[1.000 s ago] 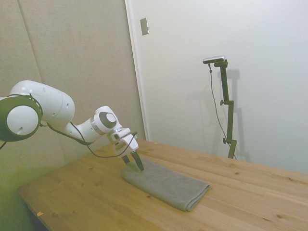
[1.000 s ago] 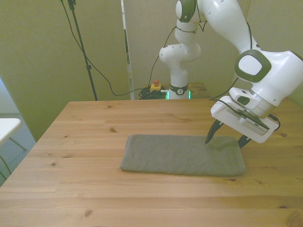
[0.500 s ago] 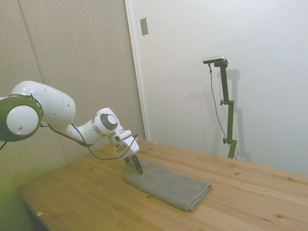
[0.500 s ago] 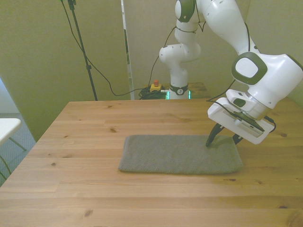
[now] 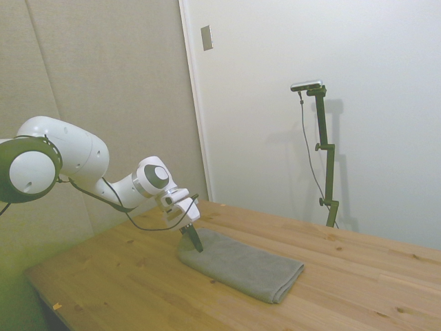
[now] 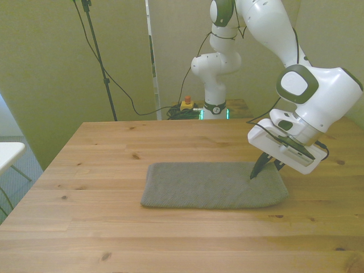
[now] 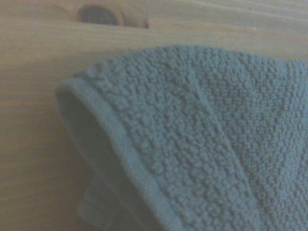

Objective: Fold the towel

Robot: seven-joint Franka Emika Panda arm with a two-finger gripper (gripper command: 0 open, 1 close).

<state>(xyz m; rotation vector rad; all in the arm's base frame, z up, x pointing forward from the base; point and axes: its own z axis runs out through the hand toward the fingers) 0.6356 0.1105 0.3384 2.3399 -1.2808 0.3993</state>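
Note:
The grey towel point(image 6: 210, 185) lies flat and lengthwise across the middle of the wooden table point(image 6: 114, 233). It shows in the side view as a long folded pad point(image 5: 241, 265). My gripper point(image 6: 266, 169) is down on the towel's far corner at the front view's right, with its dark fingers drawn in on the cloth there. In the side view, the gripper point(image 5: 195, 241) meets the towel's end nearest the arm. Close up, the wrist view shows the towel's point(image 7: 202, 125) hemmed edge bunched and raised off the wood, with a gap beneath it.
Bare wood surrounds the towel on all sides. A knot in the wood point(image 7: 98, 14) sits beside the gripped corner. Behind the table's far edge, a yellow box with a red button point(image 6: 186, 103) and cables lie by the base of another robot arm.
The fingers have drawn together on the towel's corner. The whole towel has slid a little toward the front view's left, and the gripper has come lower and closer in.

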